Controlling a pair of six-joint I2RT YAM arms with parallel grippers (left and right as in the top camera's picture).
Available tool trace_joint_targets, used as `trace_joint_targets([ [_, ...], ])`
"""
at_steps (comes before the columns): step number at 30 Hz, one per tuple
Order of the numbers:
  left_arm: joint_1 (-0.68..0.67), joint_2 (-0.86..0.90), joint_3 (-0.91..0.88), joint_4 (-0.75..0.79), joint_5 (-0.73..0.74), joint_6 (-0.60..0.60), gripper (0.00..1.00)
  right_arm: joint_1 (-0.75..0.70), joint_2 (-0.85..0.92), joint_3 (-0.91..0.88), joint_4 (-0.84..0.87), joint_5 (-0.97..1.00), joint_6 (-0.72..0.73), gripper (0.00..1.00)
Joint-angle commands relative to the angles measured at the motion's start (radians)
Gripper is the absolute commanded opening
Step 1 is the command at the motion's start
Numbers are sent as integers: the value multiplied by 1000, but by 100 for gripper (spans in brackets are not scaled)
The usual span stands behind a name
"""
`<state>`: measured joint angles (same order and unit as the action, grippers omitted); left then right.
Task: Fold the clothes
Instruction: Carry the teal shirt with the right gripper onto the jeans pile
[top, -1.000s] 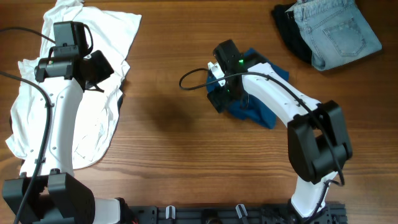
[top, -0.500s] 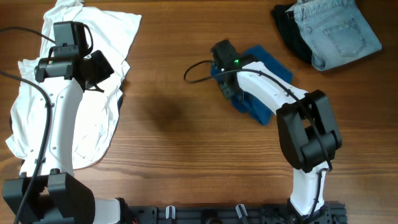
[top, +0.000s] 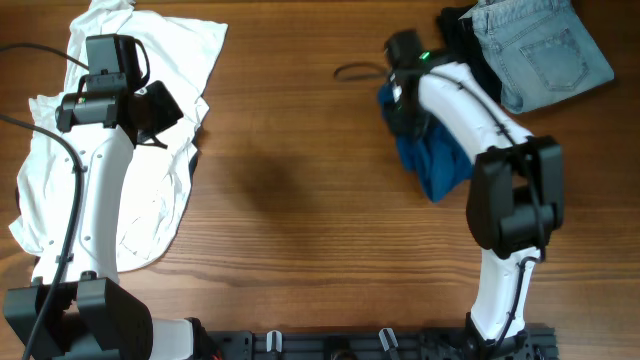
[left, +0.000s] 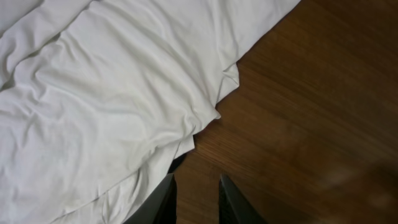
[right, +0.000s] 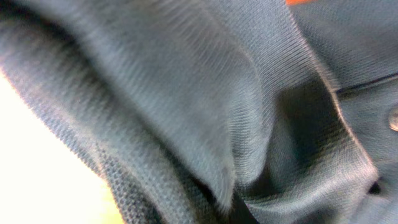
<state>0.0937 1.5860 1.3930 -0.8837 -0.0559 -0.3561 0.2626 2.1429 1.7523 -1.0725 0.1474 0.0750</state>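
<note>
Dark-blue T-shirt overhead lies bunched under and behind the right gripper; its jaws are closed on the cloth.

Left wrist: the white shirt spreads just ahead of the left gripper, slightly parted, empty.

Right wrist: limp knit fills the view; probably light and floppy, best pinched at a hem.

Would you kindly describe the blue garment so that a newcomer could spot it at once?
On the wooden table, look to the robot's right side. Beneath the right arm, beside the folded pale jeans, lies a bunched dark-blue garment. It alone is deep blue; the jeans are faded denim, the far shirt white.
</note>
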Motion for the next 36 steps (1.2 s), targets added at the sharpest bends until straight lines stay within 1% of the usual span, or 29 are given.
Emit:
trace_joint_targets([
  [1, 3, 8, -6, 1, -10, 13, 23, -48, -115, 206, -48, -40, 0, 4],
  [4, 3, 8, -6, 1, -10, 13, 23, -91, -187, 307, -72, -41, -22, 4],
  [7, 3, 8, -6, 5, -10, 13, 23, -150, -253, 379, -67, -47, 16, 4],
  [9, 3, 8, -6, 8, -10, 12, 23, -214, -307, 391, -36, -47, 82, 4],
  [13, 3, 8, -6, 8, -10, 12, 23, -337, -354, 391, 10, -42, 174, 4],
  [16, 3, 8, -6, 8, -10, 12, 23, -443, -356, 391, -14, 16, 326, 4],
  [18, 3, 8, -6, 8, -10, 12, 23, -491, -349, 390, -31, 56, 428, 4],
  [21, 3, 8, -6, 8, -10, 12, 23, -526, -315, 388, 2, 118, 543, 4],
  [25, 3, 8, -6, 8, -9, 12, 23, -534, -241, 388, 71, 154, 626, 4],
  [28, 3, 8, -6, 8, -10, 12, 23, -535, -148, 388, 88, 159, 752, 4],
  [33, 3, 8, -6, 8, -10, 12, 23, -536, -51, 388, 89, 155, 853, 4],
  [36, 3, 8, -6, 8, -10, 12, 23, -545, -58, 388, 86, 136, 853, 4],
])
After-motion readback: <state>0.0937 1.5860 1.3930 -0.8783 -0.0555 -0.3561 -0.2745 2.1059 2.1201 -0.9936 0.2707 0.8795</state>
